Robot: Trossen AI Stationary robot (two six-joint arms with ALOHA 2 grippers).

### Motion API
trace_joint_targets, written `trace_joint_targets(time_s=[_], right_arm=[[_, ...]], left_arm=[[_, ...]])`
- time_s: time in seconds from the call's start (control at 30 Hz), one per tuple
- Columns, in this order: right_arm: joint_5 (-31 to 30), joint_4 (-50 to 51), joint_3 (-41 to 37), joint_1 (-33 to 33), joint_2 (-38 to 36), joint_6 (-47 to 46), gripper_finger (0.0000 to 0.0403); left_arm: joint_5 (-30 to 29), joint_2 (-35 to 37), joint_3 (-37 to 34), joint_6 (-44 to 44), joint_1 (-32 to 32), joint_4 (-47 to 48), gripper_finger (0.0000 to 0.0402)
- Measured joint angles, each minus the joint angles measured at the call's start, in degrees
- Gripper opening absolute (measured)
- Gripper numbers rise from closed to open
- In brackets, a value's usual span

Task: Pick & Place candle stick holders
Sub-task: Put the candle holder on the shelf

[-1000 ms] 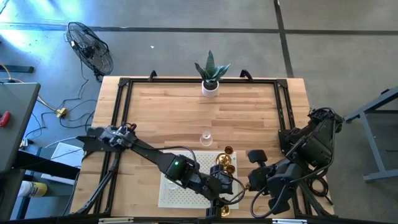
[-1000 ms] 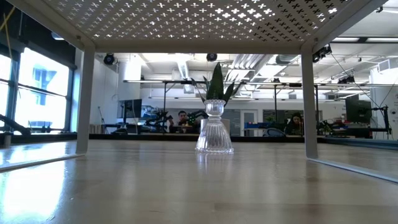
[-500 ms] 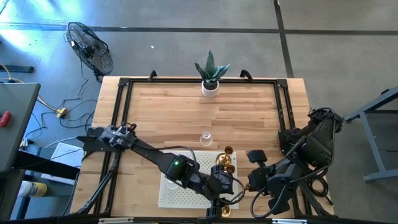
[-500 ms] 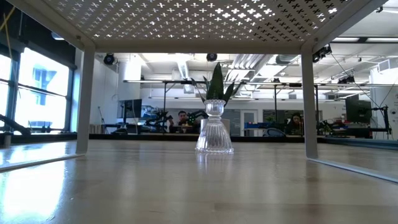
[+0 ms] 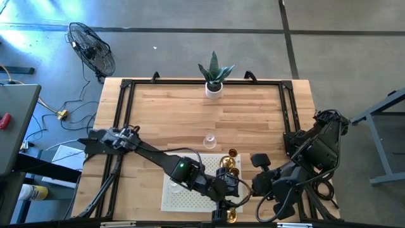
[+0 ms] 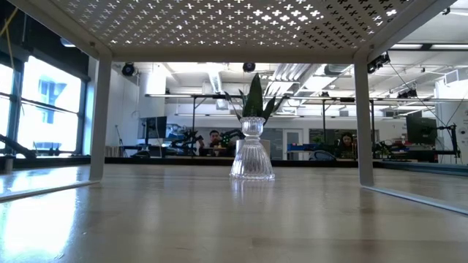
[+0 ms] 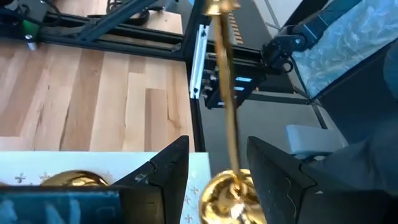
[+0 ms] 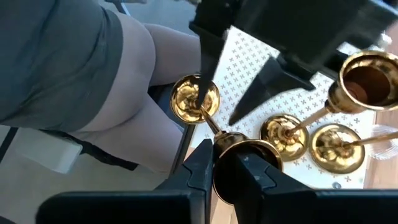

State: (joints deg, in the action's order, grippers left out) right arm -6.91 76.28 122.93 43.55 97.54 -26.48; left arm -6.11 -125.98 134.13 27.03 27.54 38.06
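A gold brass holder is held in the air just past the near right corner of a white perforated shelf. It also shows in the high view. My left gripper is open, its fingers on either side of the holder's round base; whether they touch it I cannot tell. My right gripper is shut on the holder's top. Two more brass holders stand on the shelf behind it. A clear glass holder stands on its base on the bare table. My right gripper pinches the brass holder's cup end between its two fingers, slanting down from the table's right side. The fingers themselves hide the exact spot. The holder is held with its base clear of the shelf, its stem slanting up to the fingers.
A white pot with a green plant stands at the table's far edge. Black rails run along the table's sides. The low view looks under the shelf to the glass holder. Bare wood lies between the plant and the shelf.
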Motion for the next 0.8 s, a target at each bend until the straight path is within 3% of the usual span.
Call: trace_joint_targets(time_s=[0.8], right_arm=[[-1.4,-0.93,-0.02,-0.04,0.0,2.35,0.0029]], left_arm=[[1.25,-0.41,0.02,-1.44,-0.21,-1.99,0.0159]])
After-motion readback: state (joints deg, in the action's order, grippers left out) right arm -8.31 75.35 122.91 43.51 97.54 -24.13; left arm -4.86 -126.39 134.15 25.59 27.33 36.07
